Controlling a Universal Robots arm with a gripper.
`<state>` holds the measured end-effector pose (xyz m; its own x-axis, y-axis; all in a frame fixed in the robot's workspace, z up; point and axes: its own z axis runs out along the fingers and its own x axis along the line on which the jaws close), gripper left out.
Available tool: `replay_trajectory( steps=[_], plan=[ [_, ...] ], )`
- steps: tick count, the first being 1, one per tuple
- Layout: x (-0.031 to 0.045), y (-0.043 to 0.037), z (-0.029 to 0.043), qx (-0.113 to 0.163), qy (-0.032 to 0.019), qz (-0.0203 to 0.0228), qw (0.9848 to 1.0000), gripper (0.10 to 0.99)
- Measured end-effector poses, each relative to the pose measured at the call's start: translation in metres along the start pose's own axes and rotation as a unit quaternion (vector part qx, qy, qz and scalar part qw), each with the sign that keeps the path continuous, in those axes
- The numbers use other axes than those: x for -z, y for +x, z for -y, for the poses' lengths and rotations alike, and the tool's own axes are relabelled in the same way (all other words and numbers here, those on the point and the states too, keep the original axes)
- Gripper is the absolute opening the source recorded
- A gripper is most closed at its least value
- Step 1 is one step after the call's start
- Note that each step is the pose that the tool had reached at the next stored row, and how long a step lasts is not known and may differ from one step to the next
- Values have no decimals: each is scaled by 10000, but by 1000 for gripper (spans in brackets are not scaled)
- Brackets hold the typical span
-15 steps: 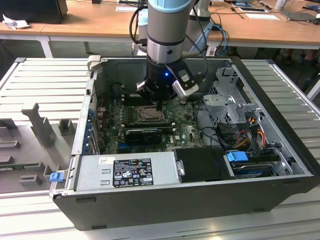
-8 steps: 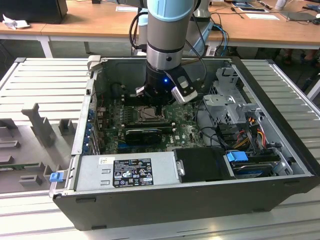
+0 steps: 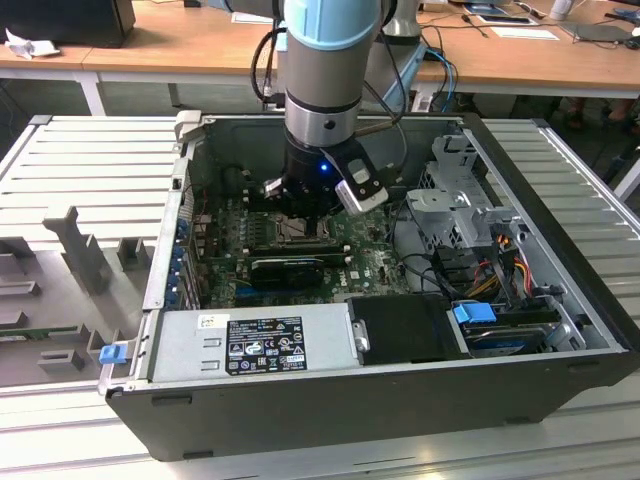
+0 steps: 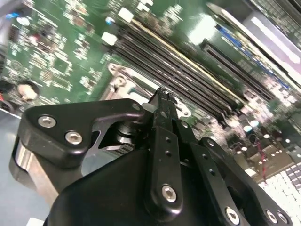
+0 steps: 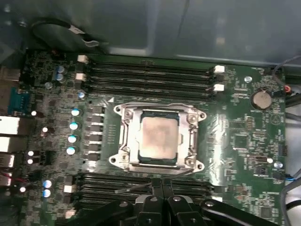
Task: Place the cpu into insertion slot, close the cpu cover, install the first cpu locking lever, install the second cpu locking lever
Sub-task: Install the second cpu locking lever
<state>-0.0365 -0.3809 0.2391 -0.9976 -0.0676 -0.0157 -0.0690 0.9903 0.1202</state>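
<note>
- In the exterior view, the robot arm (image 3: 322, 60) reaches down into an open computer case (image 3: 560, 300) that lies on a ribbed metal table (image 3: 90, 160). The gripper (image 3: 300, 212) hangs low over the green motherboard (image 3: 360, 262), directly above the socket area, and it hides most of that place. A grey power supply (image 3: 250, 342) sits at the near edge of the case, and a wooden desk (image 3: 180, 45) stands behind.
- In the second wrist view, the gripper (image 4: 162, 96) appears from very near. Its two black fingers (image 4: 164, 136) are pressed together, with no gap between them at the tips and nothing between them. The tips stand just above a corner of the metal frame of the insertion slot (image 4: 123, 81), beside the long black memory slots (image 4: 178, 66).
- In the first wrist view, the cpu (image 5: 159, 136) lies flat inside the insertion slot (image 5: 124, 136), its pale metal face up. The cpu cover (image 5: 190, 134) is down around it (the chip shows through the square window). The gripper (image 5: 159, 186) is at one side of the socket, beside it and not over the chip, and a thin metal lever (image 5: 141, 187) runs just near the fingertips; I cannot tell whether they touch it.
</note>
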Motion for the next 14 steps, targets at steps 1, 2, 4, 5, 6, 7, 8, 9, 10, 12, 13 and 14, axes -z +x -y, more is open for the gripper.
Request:
replay_trajectory(
  steps=[1, 2, 4, 5, 6, 7, 8, 9, 10, 12, 13, 14],
  plan=[
    [-1, 40, -2, -1, -7, 1, 10000, 106],
    [-2, 55, -3, -2, -9, 2, 10000, 106],
    [-1, 67, -4, 0, -9, 0, 10000, 106],
    [-2, 67, -3, 0, -9, 1, 10000, 106],
    [-2, 67, -3, 0, -9, 0, 10000, 106],
    [-2, 68, -3, -1, -9, 0, 10000, 106],
    [-4, 70, -3, -1, -9, 0, 10000, 106],
    [-7, 78, -3, -2, -10, 1, 10000, 106],
    [-10, 91, -4, -1, -10, 0, 10000, 106],
    [-21, 113, -5, -1, -11, 1, 10000, 106],
    [-27, 118, -4, -1, -10, 1, 10000, 106],
    [-32, 119, -3, 0, -9, 1, 10000, 106]
  ],
)
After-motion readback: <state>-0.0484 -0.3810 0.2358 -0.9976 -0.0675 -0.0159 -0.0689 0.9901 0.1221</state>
